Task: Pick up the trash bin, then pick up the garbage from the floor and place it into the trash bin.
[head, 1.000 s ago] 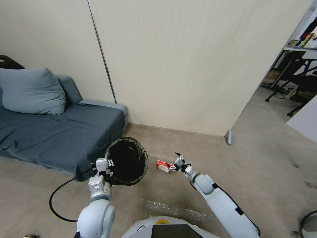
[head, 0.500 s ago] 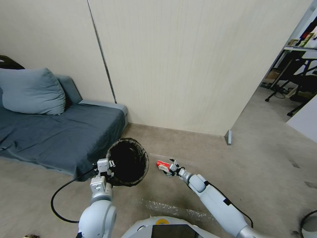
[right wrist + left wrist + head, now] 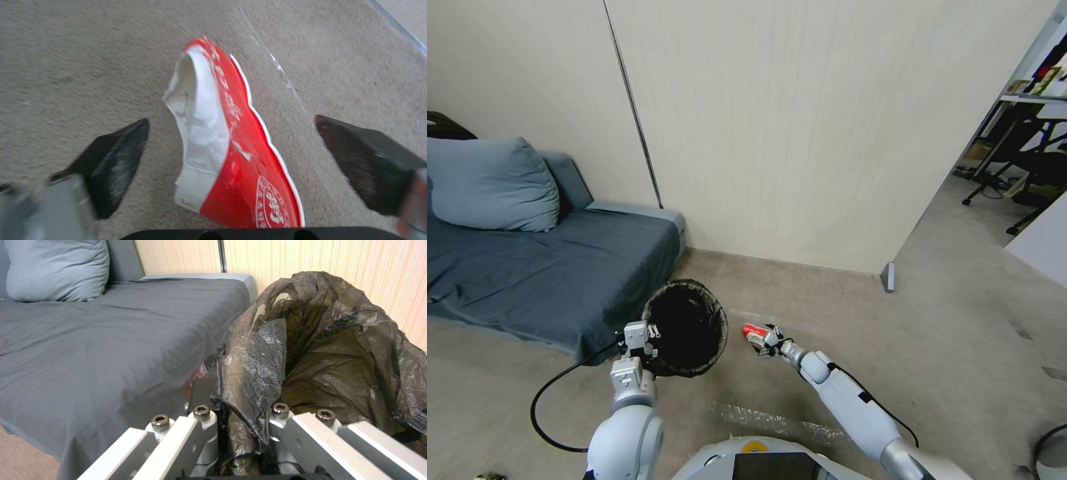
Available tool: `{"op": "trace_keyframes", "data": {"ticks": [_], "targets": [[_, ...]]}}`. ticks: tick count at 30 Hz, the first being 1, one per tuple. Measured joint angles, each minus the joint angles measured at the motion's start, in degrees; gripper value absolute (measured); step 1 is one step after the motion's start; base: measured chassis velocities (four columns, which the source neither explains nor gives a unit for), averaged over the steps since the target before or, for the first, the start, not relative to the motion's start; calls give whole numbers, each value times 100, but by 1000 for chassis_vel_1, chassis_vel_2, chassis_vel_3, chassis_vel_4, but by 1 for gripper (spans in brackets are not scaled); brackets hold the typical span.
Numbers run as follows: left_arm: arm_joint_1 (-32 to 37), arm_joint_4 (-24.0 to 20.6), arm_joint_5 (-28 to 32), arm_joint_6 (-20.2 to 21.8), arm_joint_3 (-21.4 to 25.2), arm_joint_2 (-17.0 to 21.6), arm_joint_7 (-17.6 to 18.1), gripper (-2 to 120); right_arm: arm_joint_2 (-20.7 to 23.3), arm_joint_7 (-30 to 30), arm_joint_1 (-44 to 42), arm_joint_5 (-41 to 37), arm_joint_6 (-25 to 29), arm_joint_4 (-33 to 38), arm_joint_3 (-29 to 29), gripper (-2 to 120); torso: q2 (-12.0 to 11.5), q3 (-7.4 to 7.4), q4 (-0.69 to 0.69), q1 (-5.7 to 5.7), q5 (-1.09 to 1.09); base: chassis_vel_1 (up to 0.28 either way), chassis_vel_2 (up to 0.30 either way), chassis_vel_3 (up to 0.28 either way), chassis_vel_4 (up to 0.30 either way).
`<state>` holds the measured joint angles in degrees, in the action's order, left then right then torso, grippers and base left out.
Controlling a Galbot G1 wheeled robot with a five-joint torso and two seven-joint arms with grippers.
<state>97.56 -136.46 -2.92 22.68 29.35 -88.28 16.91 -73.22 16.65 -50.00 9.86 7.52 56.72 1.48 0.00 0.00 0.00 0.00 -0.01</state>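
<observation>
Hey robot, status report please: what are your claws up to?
Left gripper clamped on trash bin rim. Right gripper open, straddling red-white packet on floor. Nothing in the way.

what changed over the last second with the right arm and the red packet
The right gripper came down and in toward the red-and-white packet, and now sits open with a finger on each side of it, not yet closed. The packet lies where it was on the floor. The left gripper stays clamped on the rim of the trash bin beside the sofa.

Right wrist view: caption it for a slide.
Right gripper open, jaws either side of red-and-white packet on carpet.
</observation>
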Motion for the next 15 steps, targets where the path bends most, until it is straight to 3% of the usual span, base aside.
{"op": "trace_keyframes", "data": {"ticks": [15], "targets": [[31, 16, -8, -20, -12, 0, 16, 7, -154, -35, 169, 10, 194, -510, -205, 32, 0, 0, 0, 0, 0, 0, 0, 0, 0]]}}
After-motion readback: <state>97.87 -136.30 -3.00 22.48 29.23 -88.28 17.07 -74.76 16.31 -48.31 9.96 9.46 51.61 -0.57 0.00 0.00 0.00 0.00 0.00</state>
